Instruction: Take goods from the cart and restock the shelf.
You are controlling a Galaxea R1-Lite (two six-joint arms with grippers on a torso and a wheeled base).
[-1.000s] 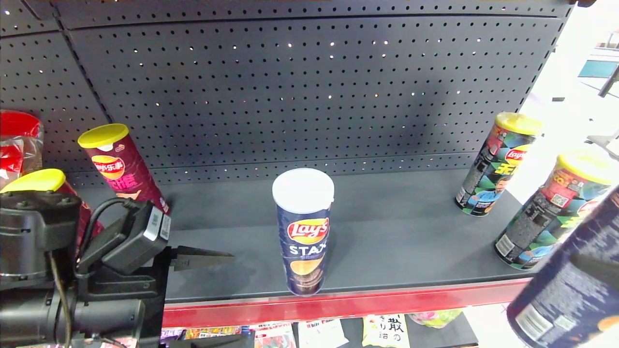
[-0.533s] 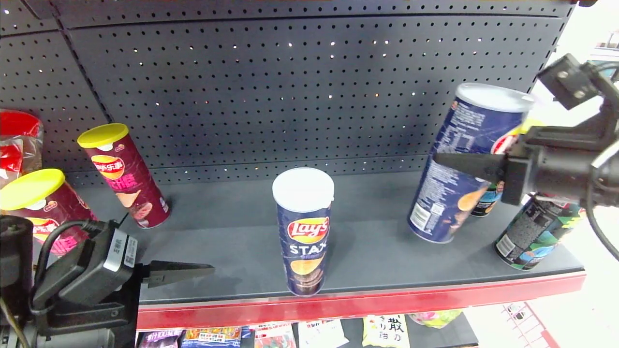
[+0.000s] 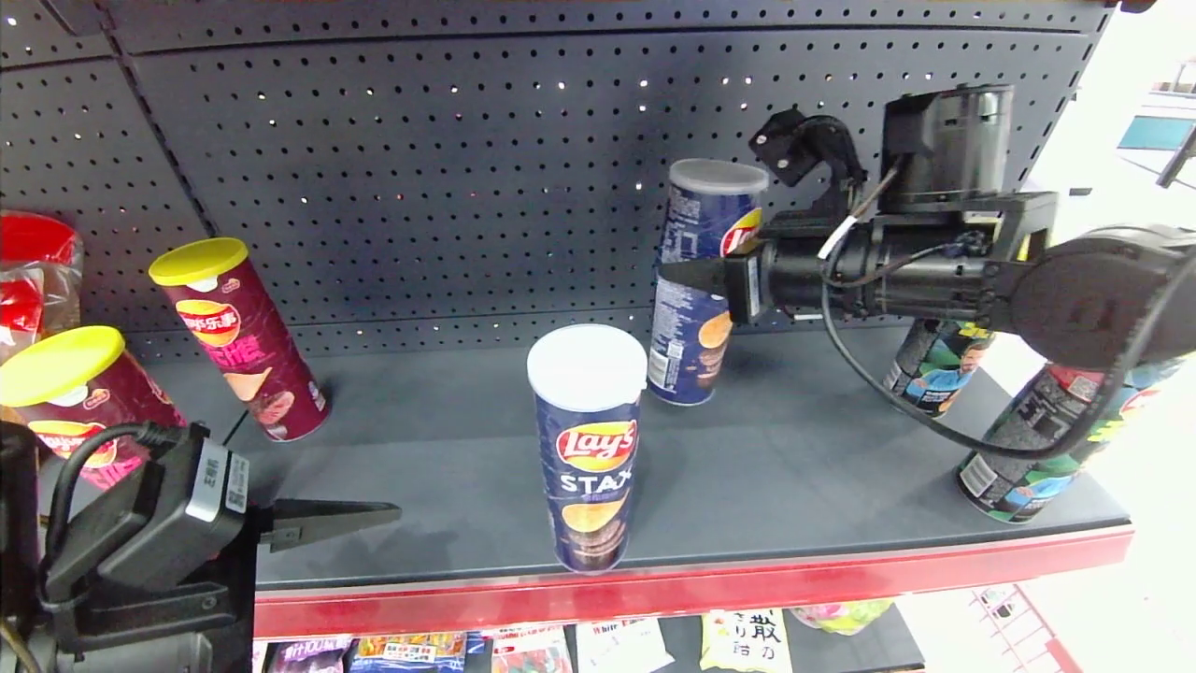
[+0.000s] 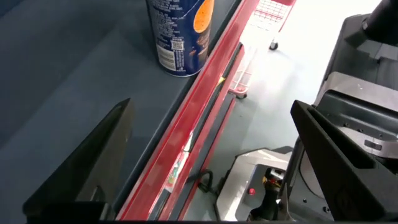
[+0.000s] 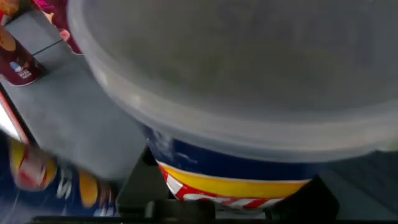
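Cans: 2 blue (image 3: 589,449), 2 maroon (image 3: 238,336), 2 blk-green (image 3: 1011,488)

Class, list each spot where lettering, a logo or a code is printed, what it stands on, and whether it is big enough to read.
Front blue chip can: logo and large word, readable.
Rear blue chip can in the right gripper: part of a logo; small print and barcode too small.
Rear maroon chip can: logo and characters, readable.
Black-green chip can: codes, too small.
Packet under the shelf: characters, cut off.
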